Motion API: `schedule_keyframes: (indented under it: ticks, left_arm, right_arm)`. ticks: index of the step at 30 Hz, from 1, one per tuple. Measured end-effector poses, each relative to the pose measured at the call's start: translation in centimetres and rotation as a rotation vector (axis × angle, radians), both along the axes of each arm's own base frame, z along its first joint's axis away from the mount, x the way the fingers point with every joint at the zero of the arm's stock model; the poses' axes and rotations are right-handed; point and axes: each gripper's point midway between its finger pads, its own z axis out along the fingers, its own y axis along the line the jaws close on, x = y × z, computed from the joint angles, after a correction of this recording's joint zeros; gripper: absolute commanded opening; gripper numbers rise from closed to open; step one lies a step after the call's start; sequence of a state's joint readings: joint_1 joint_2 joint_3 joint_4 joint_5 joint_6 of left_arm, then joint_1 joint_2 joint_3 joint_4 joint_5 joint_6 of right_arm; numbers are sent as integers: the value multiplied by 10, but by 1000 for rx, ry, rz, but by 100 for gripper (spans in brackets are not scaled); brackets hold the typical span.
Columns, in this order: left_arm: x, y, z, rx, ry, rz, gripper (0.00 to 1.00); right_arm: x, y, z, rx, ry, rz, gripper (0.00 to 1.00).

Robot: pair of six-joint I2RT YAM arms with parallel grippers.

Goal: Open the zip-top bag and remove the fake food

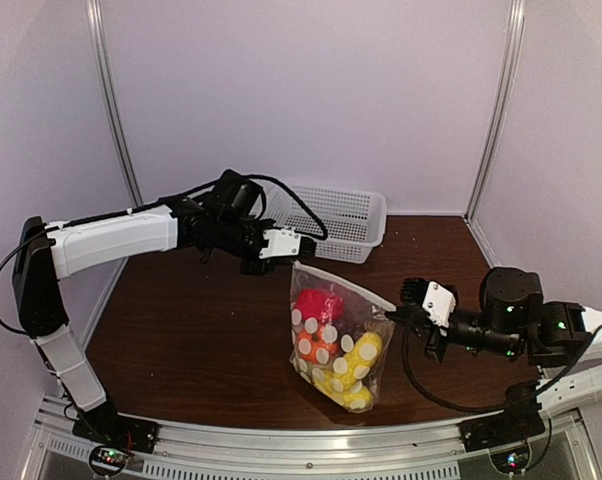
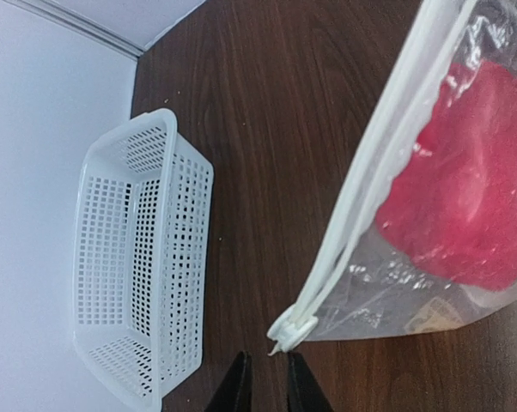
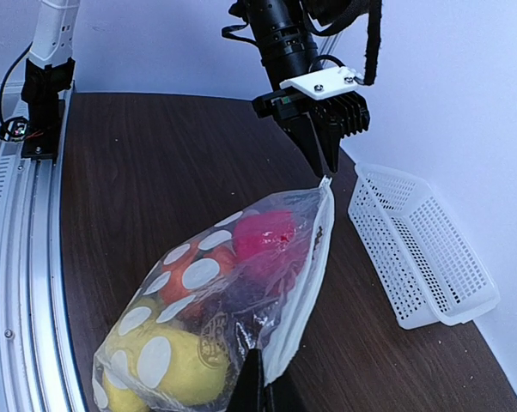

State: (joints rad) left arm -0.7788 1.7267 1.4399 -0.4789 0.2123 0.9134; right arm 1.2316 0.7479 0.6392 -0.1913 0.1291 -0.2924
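- Two arms, each with one gripper, work over a dark wooden table (image 1: 201, 330)
- One zip-top bag (image 1: 353, 300), clear with white dots, stands on the table between the grippers, in front of the basket, with its zip edge stretched from one gripper to the other
- One white lattice basket (image 1: 376, 215) sits at the back of the table, apart from the bag
- The fake food is all inside the bag: one red piece (image 1: 316, 303) at the top, one orange piece (image 1: 316, 346) under it, and yellow lumps (image 1: 364, 352) at the bottom
- Two yellow lumps seem to show, but the dots and crinkled plastic make that count unsure
- A dark patch shows behind the orange piece in the right wrist view; what it is cannot be made out
- The left gripper (image 3: 325, 172) points down at the far top corner of the bag, its fingers (image 2: 239, 388) drawn close with only a slim gap, just short of the small end of the one white slider (image 2: 293, 330)
- The right gripper (image 1: 399, 315) is clamped on the near end of the zip edge; in its own wrist view only a dark sliver of finger shows at the bottom, with the bag's edge against it
- The left wrist view cuts the bag off at the right, so only its corner and the red piece are seen there
- The zip line looks closed along the stretch that shows
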Motion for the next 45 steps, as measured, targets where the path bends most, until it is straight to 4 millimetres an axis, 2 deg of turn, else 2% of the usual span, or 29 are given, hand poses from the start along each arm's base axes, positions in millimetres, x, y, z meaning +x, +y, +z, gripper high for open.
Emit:
schedule_keyframes:
  ticks: [3, 5, 9, 14, 17, 20, 23, 26, 29, 37, 45]
  left_arm:
    - [4, 4, -1, 7, -6, 12, 24]
    - [4, 4, 0, 4, -5, 11, 31]
    - [-4, 0, 10, -19, -11, -15, 40]
    - [-32, -19, 34, -75, -31, -105, 42]
    - [-47, -32, 37, -98, -14, -162, 43]
    - [-51, -42, 30, -108, 21, -198, 39]
    - [-51, -48, 16, -97, 58, -213, 30]
    - [-52, -53, 2, -81, 102, -228, 15]
    - [-52, -56, -2, -78, 124, -236, 1]
    - [-42, -65, 18, -118, 66, -230, 0]
    - [-20, -88, 65, -244, -88, -226, 0]
  right_arm:
    - [-1, 0, 0, 0, 0, 2, 0]
    - [-1, 0, 0, -1, 0, 2, 0]
    - [-1, 1, -1, -3, 0, 2, 0]
    - [0, 3, -1, -9, 2, 3, 0]
    - [0, 4, -1, -11, 1, 3, 0]
    - [1, 4, -1, -15, -5, 3, 0]
    - [1, 4, -1, -18, -10, 2, 0]
    - [2, 3, 0, -16, -13, -2, 0]
    - [3, 0, 3, -7, -19, -13, 0]
    - [20, -21, 17, 30, -55, -153, 0]
    - [39, -50, 45, 52, -126, -330, 0]
